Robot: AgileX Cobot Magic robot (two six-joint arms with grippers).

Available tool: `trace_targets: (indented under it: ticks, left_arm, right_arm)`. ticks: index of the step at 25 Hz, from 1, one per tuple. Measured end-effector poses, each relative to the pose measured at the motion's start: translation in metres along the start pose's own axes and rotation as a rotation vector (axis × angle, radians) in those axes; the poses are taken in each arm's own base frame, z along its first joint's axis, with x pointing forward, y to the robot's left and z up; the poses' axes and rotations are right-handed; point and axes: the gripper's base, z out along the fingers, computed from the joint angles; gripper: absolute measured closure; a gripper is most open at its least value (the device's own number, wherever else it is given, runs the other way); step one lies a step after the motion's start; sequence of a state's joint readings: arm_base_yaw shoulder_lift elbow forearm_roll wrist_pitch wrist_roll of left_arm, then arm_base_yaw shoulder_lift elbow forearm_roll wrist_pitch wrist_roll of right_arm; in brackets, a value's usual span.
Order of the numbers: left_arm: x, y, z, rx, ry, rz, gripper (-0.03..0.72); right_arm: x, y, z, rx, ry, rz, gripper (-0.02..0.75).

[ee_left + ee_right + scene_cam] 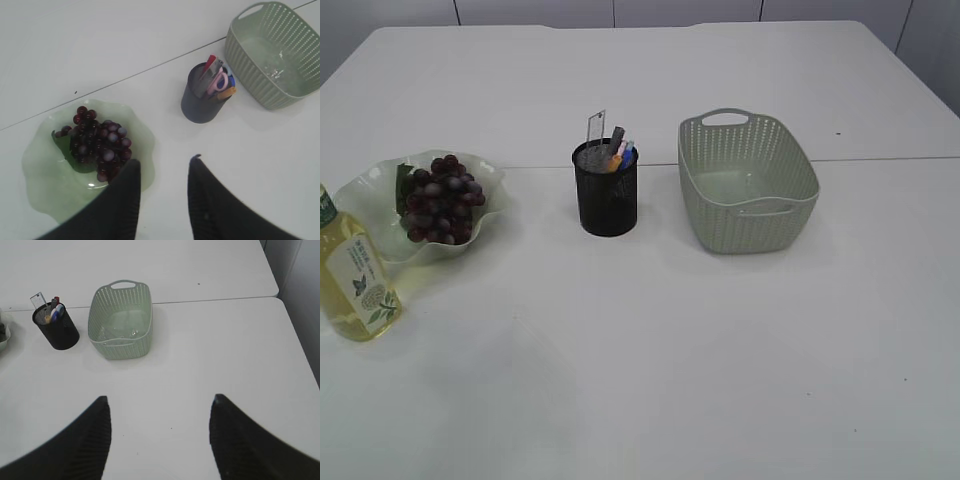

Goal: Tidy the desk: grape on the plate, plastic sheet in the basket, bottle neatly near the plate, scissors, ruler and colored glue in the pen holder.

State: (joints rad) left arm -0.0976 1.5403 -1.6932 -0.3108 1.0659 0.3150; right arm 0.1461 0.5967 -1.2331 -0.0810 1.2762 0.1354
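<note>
1. Sitting on the white table [650, 380], the plate [380, 190] at the left holds the grapes [442, 198].
2. The bottle [355, 280] stands upright just beside the plate, on its near left side.
3. The holder [605, 190] stands mid-table, between the plate and the basket [748, 180], apart from both.
4. The ruler [596, 128] sticks up from the holder; the left wrist view shows the scissors [218, 80] with pink handles in it, beside colored sticks.
5. The plastic sheet [120, 330] lies clear and crinkled on the basket floor.
6. The left gripper [164, 167] hangs above the table beside the plate, jaws parted and holding nothing.
7. The right gripper [160, 407] hangs over bare table nearer than the basket, jaws wide apart and empty.
</note>
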Motion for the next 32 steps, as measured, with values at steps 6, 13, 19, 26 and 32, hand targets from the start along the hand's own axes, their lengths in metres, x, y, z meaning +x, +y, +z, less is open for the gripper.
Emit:
trace_targets:
  ticks: [6, 13, 19, 26, 32]
  left_arm:
    - [0.012, -0.001, -0.004, -0.027, -0.003, 0.006, 0.445]
    - [0.026, -0.001, -0.007, -0.076, -0.053, 0.014, 0.445]
    - [0.04, -0.016, -0.031, -0.083, -0.157, 0.03, 0.445]
    - [0.075, -0.03, -0.045, -0.065, -0.158, 0.035, 0.445]
    - [0.105, -0.038, -0.061, -0.067, -0.17, 0.036, 0.445]
  right_arm:
    - [0.016, -0.002, -0.002, 0.001, 0.005, -0.002, 0.281]
    - [0.021, -0.002, -0.007, -0.014, -0.01, 0.001, 0.281]
    - [0.022, 0.001, -0.009, -0.052, -0.012, 0.011, 0.281]
    - [0.03, 0.0, -0.023, -0.062, -0.063, 0.014, 0.281]
    - [0.037, -0.004, -0.034, -0.048, -0.107, 0.004, 0.281]
